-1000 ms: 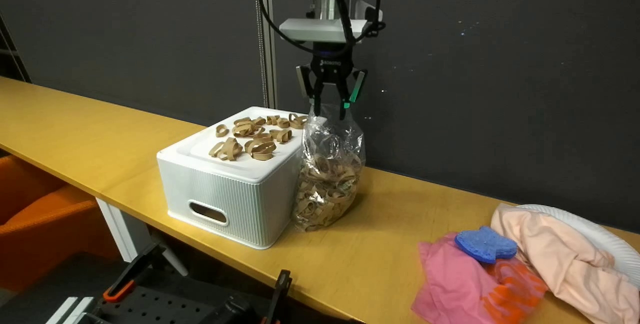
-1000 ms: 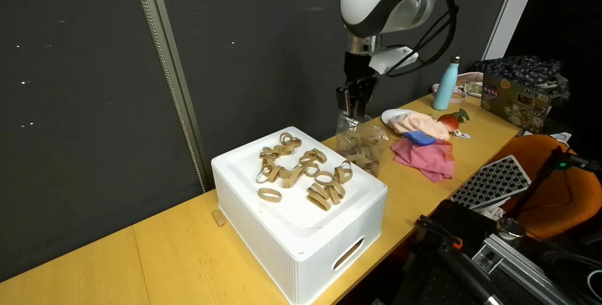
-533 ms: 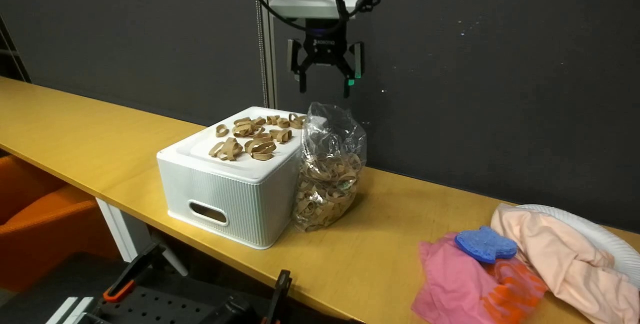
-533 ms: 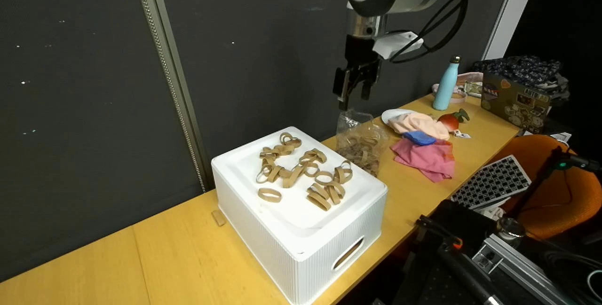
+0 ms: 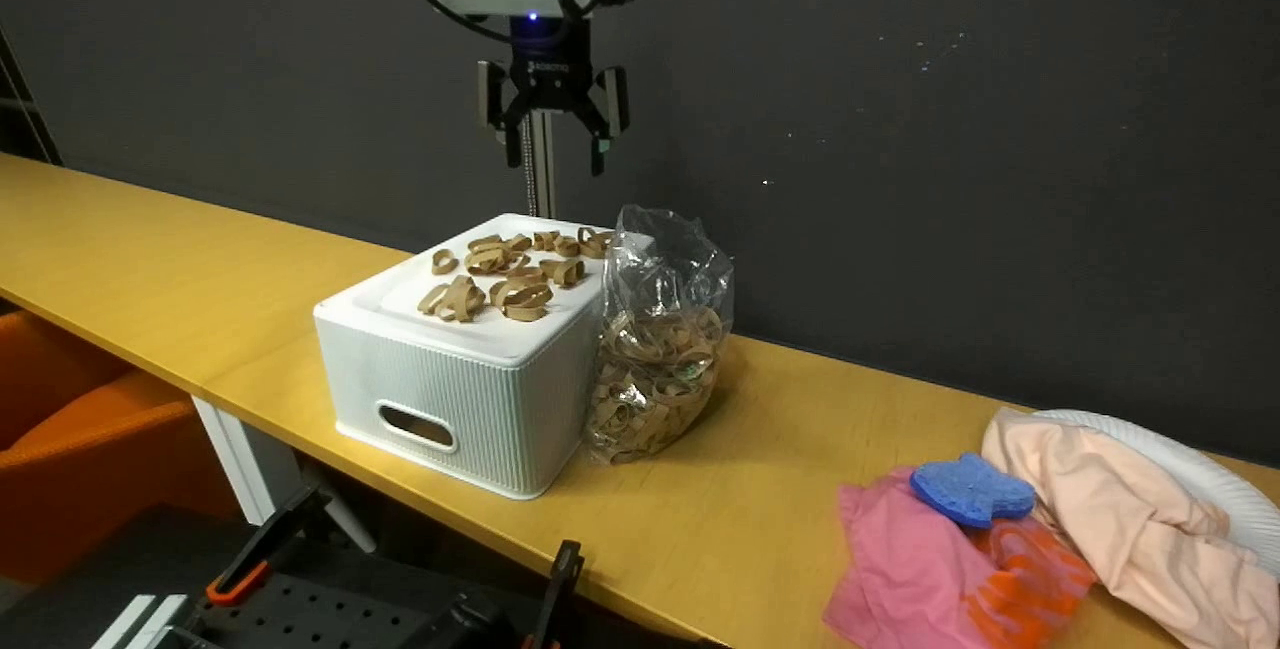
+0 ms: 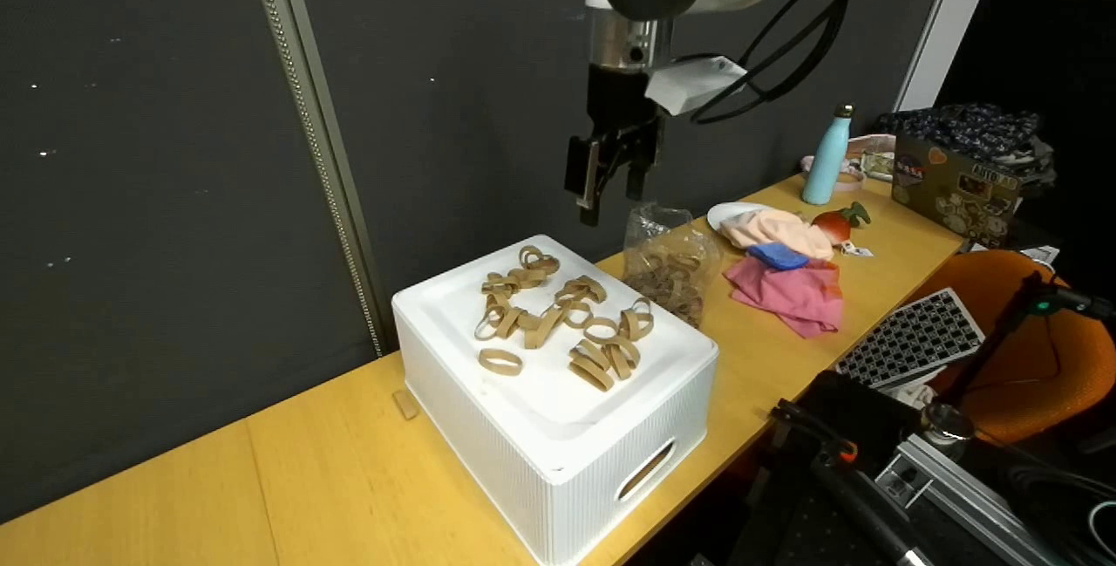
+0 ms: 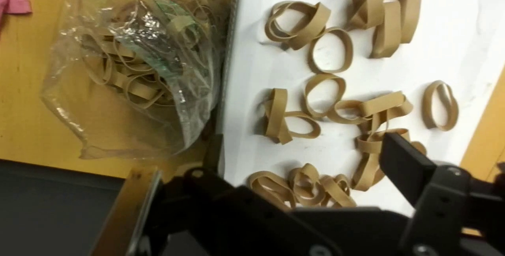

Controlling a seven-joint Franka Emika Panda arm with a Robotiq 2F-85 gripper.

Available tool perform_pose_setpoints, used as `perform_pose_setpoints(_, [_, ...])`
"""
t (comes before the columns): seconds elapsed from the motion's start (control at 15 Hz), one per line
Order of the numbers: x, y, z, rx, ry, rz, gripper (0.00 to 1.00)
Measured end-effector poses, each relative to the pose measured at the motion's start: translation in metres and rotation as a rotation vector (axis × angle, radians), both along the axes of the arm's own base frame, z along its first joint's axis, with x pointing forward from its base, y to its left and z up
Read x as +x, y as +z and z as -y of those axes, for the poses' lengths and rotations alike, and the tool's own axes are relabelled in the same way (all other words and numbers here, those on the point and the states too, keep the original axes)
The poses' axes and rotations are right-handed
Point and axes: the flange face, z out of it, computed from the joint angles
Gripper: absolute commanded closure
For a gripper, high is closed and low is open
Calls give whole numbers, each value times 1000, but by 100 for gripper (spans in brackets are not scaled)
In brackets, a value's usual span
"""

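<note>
Beneath me the yellow wooden tabletop (image 5: 800, 449) runs with one long edge along a dark wall (image 5: 950, 209). The white ribbed storage bin (image 5: 430, 369) stands across it, nearly reaching both long edges. Just beside the bin, closer to the wall-side edge, stands a clear plastic bag (image 5: 660, 349), mouth upward. Past the bag, a white plate (image 5: 1200, 475) lies partly hidden under a peach cloth (image 5: 1130, 499), and a pink cloth (image 5: 900, 559) lies nearer the open edge. My claw (image 5: 555, 169) is spread wide with nothing between its fingers; I hang in the air above the bin, toward its wall-side end. A blue sponge (image 5: 970, 489) rests on the pink cloth, beside the peach one. Smallest are the tan rubber bands (image 7: 278, 110): some fill the bag's lower part, others lie on top of the bin, mostly in loose clumps. One flat tan strip (image 6: 405, 404) lies on the tabletop, beside the bin near the wall-side edge.
</note>
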Motion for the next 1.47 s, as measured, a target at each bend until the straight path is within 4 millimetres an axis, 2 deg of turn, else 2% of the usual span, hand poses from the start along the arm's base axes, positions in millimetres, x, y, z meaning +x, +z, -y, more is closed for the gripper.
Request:
perform_pose_setpoints(0.13, [3, -13, -14, 2, 22, -12, 0])
perform_pose_setpoints(0.27, [7, -32, -19, 3, 30, -30, 0])
perform_pose_setpoints(0.6, [18, -84, -16, 2, 32, -75, 0])
perform_pose_setpoints(0.8, [26, -108, -16, 2, 44, -76, 0])
perform_pose_setpoints(1.07, [38, -123, -19, 3, 73, -60, 0])
perform_pose_setpoints(1.47, [48, -131, -23, 9, 81, -58, 0])
